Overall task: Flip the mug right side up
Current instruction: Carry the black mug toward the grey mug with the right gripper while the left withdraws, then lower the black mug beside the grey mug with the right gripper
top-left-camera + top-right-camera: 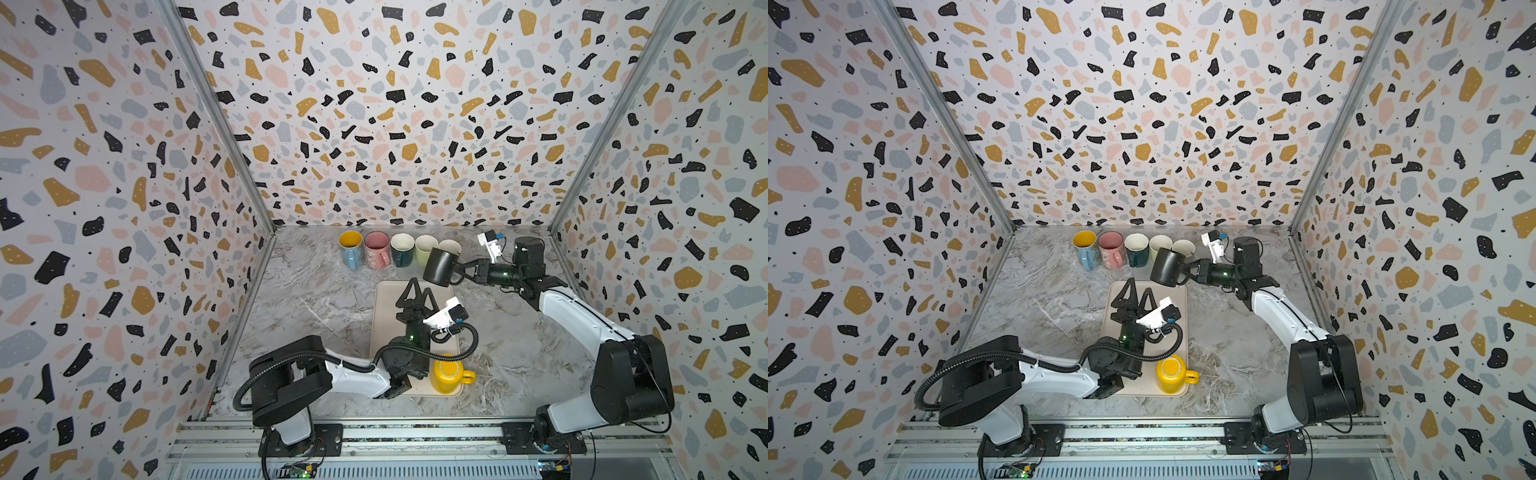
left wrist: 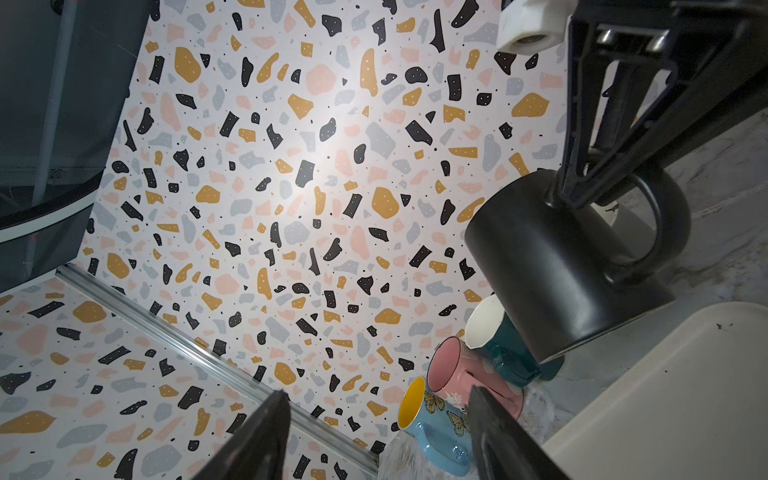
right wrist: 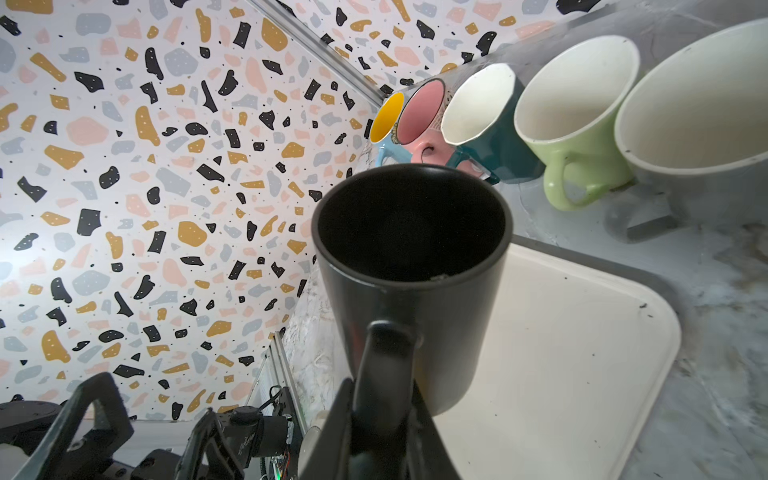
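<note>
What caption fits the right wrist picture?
The right gripper holds a black mug by its handle near the cream tray.

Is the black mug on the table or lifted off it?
Lifted and tilted: the right gripper holds the black mug by its handle, clear of the table in the left wrist view.

Bright, even light; warped wrist edges
</note>
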Robot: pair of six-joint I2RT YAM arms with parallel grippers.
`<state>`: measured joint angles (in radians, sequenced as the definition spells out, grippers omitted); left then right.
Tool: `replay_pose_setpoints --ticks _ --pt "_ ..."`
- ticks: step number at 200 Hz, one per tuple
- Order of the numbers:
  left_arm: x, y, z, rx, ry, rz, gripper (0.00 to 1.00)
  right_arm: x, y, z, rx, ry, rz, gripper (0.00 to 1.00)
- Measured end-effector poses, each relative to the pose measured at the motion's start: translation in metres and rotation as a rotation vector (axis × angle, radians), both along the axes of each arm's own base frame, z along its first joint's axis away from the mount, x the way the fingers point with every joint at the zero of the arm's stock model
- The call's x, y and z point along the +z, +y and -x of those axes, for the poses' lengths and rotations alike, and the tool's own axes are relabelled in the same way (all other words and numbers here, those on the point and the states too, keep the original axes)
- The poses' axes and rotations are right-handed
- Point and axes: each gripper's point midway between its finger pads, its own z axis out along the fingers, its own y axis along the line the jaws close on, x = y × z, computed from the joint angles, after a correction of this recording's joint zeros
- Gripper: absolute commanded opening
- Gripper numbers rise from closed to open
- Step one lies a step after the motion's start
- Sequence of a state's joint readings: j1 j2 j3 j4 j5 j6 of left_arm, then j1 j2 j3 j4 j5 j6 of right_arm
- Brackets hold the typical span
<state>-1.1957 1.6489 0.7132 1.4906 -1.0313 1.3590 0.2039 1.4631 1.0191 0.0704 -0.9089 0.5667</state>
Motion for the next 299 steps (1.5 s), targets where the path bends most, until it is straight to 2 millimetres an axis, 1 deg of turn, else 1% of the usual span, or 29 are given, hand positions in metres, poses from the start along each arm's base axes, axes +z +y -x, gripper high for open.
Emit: replay_pose_setpoints --ticks 28,47,78,117,132,148,170,194,208,224,238,265,287,299 --pt "0.010 0.012 -0.004 0.018 -0.003 0.071 0.74 0.003 -0.007 -0.002 -0.026 -0.032 0.025 0.00" --pt "0.023 0.028 -0.009 0.043 -0.007 0.173 0.73 0.003 -0.011 -0.001 -0.048 -0.047 0.054 0.00" --pt "0.058 0.068 -0.017 0.070 -0.014 0.436 0.72 0.006 -0.020 -0.001 -0.098 -0.089 0.115 0.00" --pt "0.110 0.129 -0.032 0.042 -0.035 0.788 0.72 0.010 -0.036 0.001 -0.181 -0.162 0.201 0.00" --pt "0.123 0.150 -0.039 0.023 -0.036 0.885 0.72 0.005 -0.044 0.002 -0.220 -0.176 0.240 0.00" --pt "0.130 0.165 -0.047 0.003 -0.022 0.965 0.73 -0.004 -0.053 0.001 -0.262 -0.178 0.288 0.00" --pt "0.126 0.175 -0.059 -0.021 0.039 1.024 0.73 -0.020 -0.067 -0.003 -0.322 -0.168 0.364 0.00" --pt "0.105 0.179 -0.074 -0.040 0.142 1.072 0.74 -0.038 -0.082 -0.006 -0.383 -0.153 0.450 0.00" --pt "0.093 0.184 -0.082 -0.053 0.200 1.107 0.74 -0.044 -0.089 -0.010 -0.412 -0.154 0.492 0.00" --pt "0.084 0.192 -0.090 -0.065 0.245 1.155 0.74 -0.049 -0.096 -0.015 -0.439 -0.160 0.528 0.00" --pt "0.077 0.198 -0.095 -0.077 0.278 1.198 0.74 -0.052 -0.099 -0.020 -0.456 -0.168 0.550 0.00" --pt "0.065 0.200 -0.104 -0.133 0.352 1.270 0.75 -0.062 -0.102 -0.032 -0.477 -0.182 0.583 0.00" --pt "0.045 0.198 -0.110 -0.174 0.440 1.321 0.75 -0.074 -0.102 -0.040 -0.483 -0.193 0.604 0.00" --pt "0.033 0.200 -0.113 -0.183 0.482 1.352 0.75 -0.081 -0.101 -0.042 -0.481 -0.197 0.608 0.00"
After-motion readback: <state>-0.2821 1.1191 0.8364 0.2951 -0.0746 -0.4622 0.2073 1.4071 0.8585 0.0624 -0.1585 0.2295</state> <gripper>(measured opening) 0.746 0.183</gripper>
